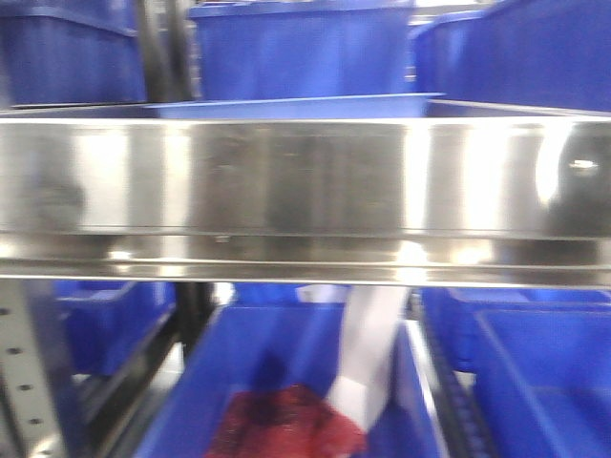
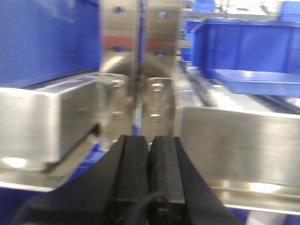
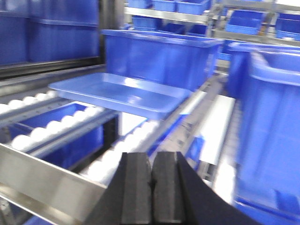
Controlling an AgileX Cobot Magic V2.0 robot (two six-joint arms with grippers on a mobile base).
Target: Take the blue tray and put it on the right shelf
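The blue tray (image 3: 117,93) is shallow and light blue. It lies on the white rollers of the right shelf (image 3: 51,185), in front of a deep blue bin. In the front view its rim (image 1: 296,107) shows just above the shelf's wide shiny front rail (image 1: 305,186). In the left wrist view the tray (image 2: 255,80) lies at the right behind the rail. My right gripper (image 3: 151,157) is shut and empty, short of the tray, above the rail. My left gripper (image 2: 149,140) is shut and empty, in front of the metal uprights (image 2: 140,70).
Deep dark-blue bins stand behind the tray (image 3: 159,58) and to its right (image 3: 272,126). More bins (image 1: 305,48) fill the upper level. Below the rail, a bin (image 1: 286,391) holds a red thing and white paper. A perforated upright (image 1: 24,382) stands at lower left.
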